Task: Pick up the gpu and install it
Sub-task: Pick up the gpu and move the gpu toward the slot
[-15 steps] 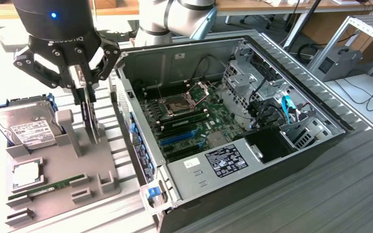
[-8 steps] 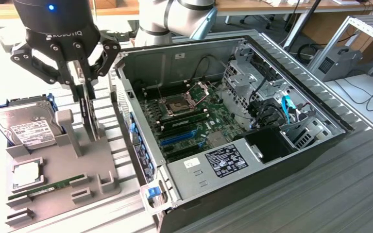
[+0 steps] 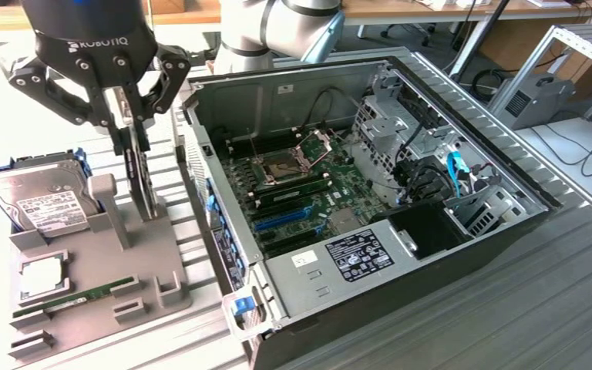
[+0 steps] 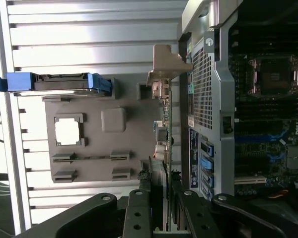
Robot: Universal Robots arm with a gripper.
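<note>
Squarely between the jaws, the gpu [image 3: 142, 181] [image 4: 165, 134] stands upright.
Partly closed, the jaws clamp the card's upper edge from both faces; its lower end is at the gray holder [image 3: 101, 262] on the bench [image 3: 543, 308], just beside the open computer case [image 3: 461, 254].

- 1 robot arm [image 3: 275, 27], carrying 1 claw [image 3: 133, 135]
- 1 gpu [image 3: 144, 181], a dark card on edge
- 1 hard drive [image 3: 39, 196] with a white label
- 1 green RAM stick [image 3: 75, 301]
- 1 square processor chip [image 3: 41, 276]
- 1 grey parts holder [image 3: 136, 266] on the worktop [image 3: 543, 308]
- 1 open computer case [image 3: 275, 96], with 1 motherboard [image 3: 307, 200] inside
</note>
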